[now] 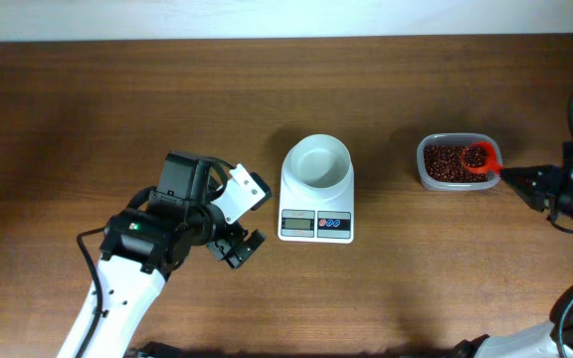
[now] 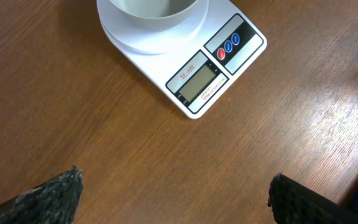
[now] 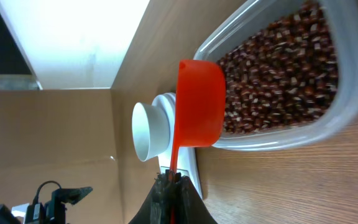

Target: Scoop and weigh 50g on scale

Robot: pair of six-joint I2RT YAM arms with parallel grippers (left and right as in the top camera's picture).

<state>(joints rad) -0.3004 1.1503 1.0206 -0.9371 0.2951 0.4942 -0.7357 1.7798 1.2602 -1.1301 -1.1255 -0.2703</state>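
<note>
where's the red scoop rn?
In the overhead view the red scoop sits far right, over the right end of the bean tub, its handle pinched in the right gripper; the scale stands left of the tub.

soft even light; right wrist view glares white top-left

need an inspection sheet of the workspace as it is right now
surface: brown wooden table, no spills seen
job's things: white scale mid-table, its bowl empty; clear tub of red beans on the right arm's side; red scoop above the tub
clutter: nothing seen
grippers: left gripper open, empty, beside the scale; right gripper shut on the scoop's handle
cables: black cable looping at the right edge
surroundings: pale wall behind the table
</note>
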